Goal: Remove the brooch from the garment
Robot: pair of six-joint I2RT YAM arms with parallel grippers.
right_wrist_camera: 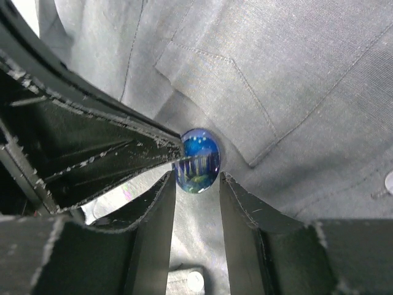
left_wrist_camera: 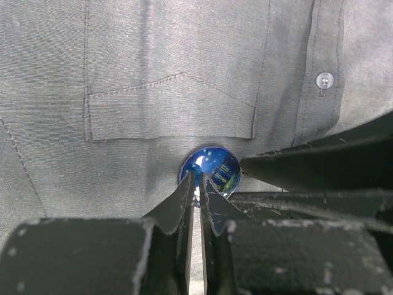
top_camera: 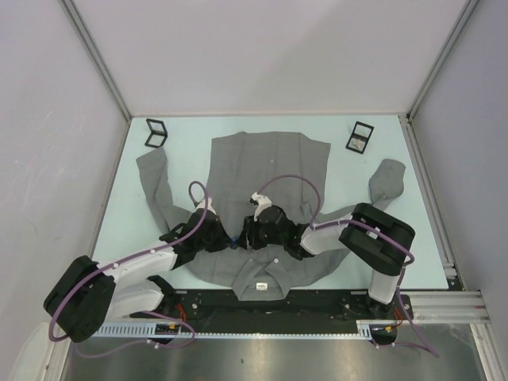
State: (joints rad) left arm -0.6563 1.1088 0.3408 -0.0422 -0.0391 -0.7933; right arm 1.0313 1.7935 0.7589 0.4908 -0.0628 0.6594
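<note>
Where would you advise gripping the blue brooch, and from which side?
Probably across its round rim, from the right, where the open right gripper straddles it: the brooch is a low disc lying flat on the garment, so only its edges offer purchase.

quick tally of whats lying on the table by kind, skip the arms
grey shirt: 1
blue brooch: 1
small black cases: 2
total: 4
</note>
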